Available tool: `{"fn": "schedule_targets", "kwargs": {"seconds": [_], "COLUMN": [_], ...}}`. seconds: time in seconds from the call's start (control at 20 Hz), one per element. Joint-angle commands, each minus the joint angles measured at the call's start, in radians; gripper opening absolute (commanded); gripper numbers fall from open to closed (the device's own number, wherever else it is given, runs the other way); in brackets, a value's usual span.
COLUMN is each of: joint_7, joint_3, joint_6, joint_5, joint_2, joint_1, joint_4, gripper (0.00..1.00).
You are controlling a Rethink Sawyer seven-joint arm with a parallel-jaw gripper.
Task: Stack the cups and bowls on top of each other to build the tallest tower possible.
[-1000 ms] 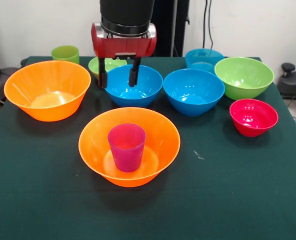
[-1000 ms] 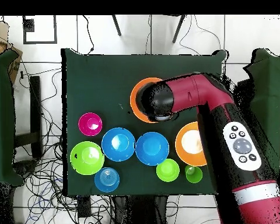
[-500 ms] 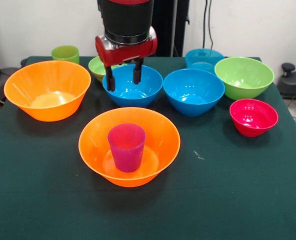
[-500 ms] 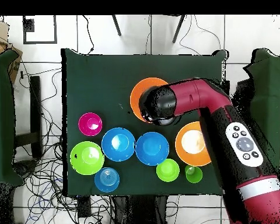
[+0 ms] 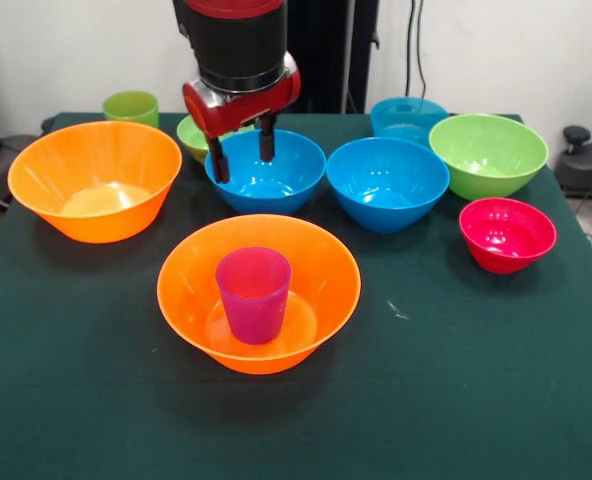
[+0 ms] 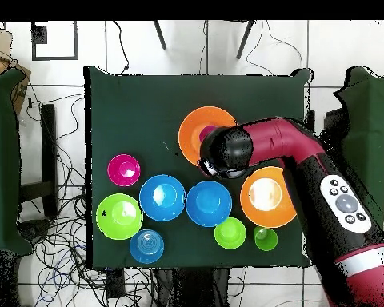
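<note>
The gripper point(image 5: 241, 153) is seen hanging over the rim of a blue bowl point(image 5: 267, 172), its two dark fingers point(image 5: 217, 160) spread apart and nothing held between them. One finger is seen at the bowl's edge, the other over its hollow; whether the plastic is touched cannot be told. From overhead, the arm point(image 6: 307, 164) is laid across the table, its wrist covering part of an orange bowl point(image 6: 197, 128).

In the front view that orange bowl point(image 5: 259, 292) is found nearest the camera, with the purple cup point(image 5: 253, 294) stood upright inside it. That is all the tower amounts to. A second orange bowl point(image 5: 94, 179) is set well to the side, empty. Another blue bowl point(image 5: 387, 183) is placed just beside the first, and a large green bowl point(image 5: 488, 154) next to that. A teal bowl point(image 5: 408, 118) is tucked behind those two. The red bowl point(image 5: 507, 234) sits alone near the table's edge. A small green bowl point(image 5: 198, 132) is half hidden behind the gripper, and the green cup point(image 5: 131, 106) is parked at the far corner of the dark green table point(image 5: 456, 380).
</note>
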Motion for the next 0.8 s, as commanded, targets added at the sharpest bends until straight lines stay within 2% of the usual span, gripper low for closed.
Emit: {"fn": "schedule_targets", "kwargs": {"seconds": [0.05, 0.6, 0.8], "joint_7": [-0.317, -0.301, -0.312], "joint_3": [0.037, -0.001, 0.0], "joint_6": [-0.074, -0.1, -0.073], "joint_5": [-0.088, -0.171, -0.175], "joint_2": [0.052, 0.088, 0.05], "joint_1": [-0.001, -0.015, -0.038], "joint_4": [0.046, 0.012, 0.037], "gripper": [1.0, 1.0, 1.0]}}
